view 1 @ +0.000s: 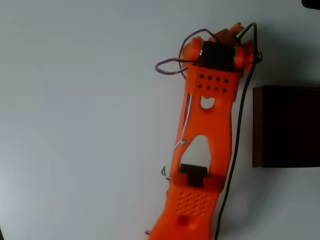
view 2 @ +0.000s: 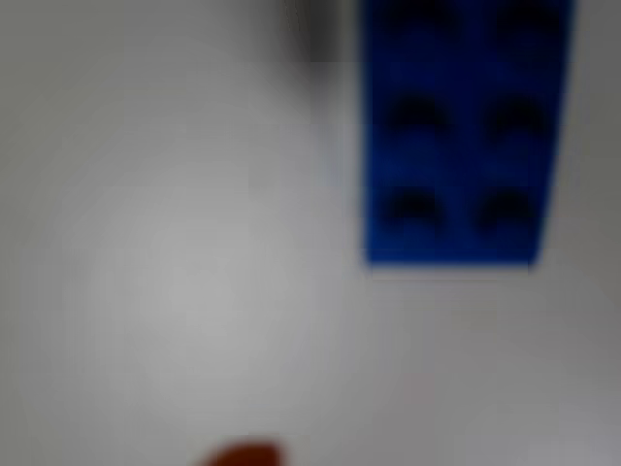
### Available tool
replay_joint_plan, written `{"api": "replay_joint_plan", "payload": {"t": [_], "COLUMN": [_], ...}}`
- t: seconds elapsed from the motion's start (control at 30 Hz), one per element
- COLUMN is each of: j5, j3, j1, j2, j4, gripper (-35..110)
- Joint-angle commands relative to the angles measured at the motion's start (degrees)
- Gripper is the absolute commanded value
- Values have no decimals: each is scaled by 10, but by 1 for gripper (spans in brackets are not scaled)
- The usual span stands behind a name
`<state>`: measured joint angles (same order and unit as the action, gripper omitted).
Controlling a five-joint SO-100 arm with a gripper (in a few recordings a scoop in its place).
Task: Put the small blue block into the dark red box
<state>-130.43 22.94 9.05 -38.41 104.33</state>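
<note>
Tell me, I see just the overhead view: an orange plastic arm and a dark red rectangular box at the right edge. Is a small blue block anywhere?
Observer: Yes. In the wrist view the small bright blue rectangular block lies on the pale table, upper right of the picture.
Operator: Is it gripped?
Observer: Its visible edges are bare; a blurred orange-red tip sits at the bottom edge, well apart.
Operator: Any detail on top?
Observer: Two rows of studs, though blurred.
</note>
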Motion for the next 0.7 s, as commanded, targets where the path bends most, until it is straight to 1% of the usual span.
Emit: {"api": "replay_joint_plan", "payload": {"t": [0.0, 0.67], "j5": [-5, 5], "j3": [-39, -106], "j1": [1, 13], "j2": [-3, 66], "j4": [8, 8], "gripper": [21, 20]}}
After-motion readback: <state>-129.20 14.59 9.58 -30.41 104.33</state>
